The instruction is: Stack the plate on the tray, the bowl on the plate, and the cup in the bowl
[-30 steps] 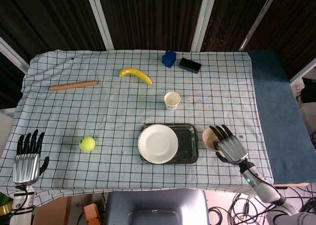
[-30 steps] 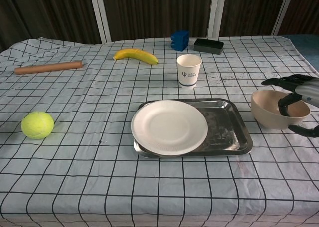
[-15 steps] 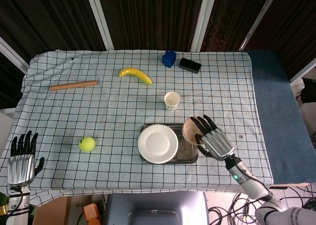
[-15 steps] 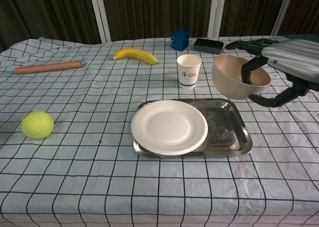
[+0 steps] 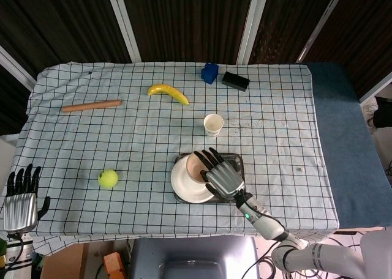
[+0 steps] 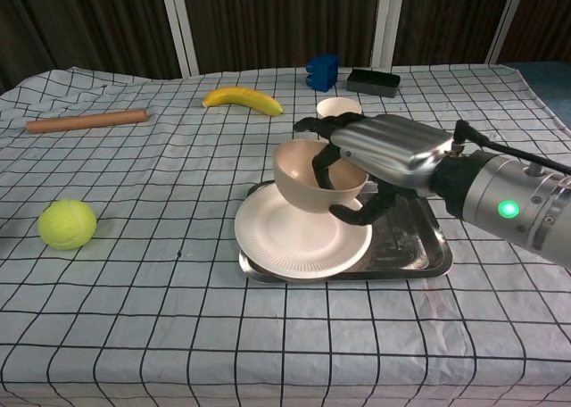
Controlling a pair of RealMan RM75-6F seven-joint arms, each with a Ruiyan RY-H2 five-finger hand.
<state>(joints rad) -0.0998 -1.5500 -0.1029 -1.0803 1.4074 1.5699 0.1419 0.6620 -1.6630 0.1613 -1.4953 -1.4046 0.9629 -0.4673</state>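
Right hand (image 6: 375,161): silver-grey metal back plate, ribbed in the head view, with black fingers (image 6: 328,168) and a black thumb. Behind it sits a dark wrist collar, then a silver-grey cylindrical forearm (image 6: 513,211) carrying a lit green indicator light (image 6: 508,210). A thin black cable (image 6: 500,146) arcs along the top of the forearm from the wrist. Left hand (image 5: 20,202): same build, ribbed silver back plate, black fingers (image 5: 22,178), black thumb, slim grey wrist below.
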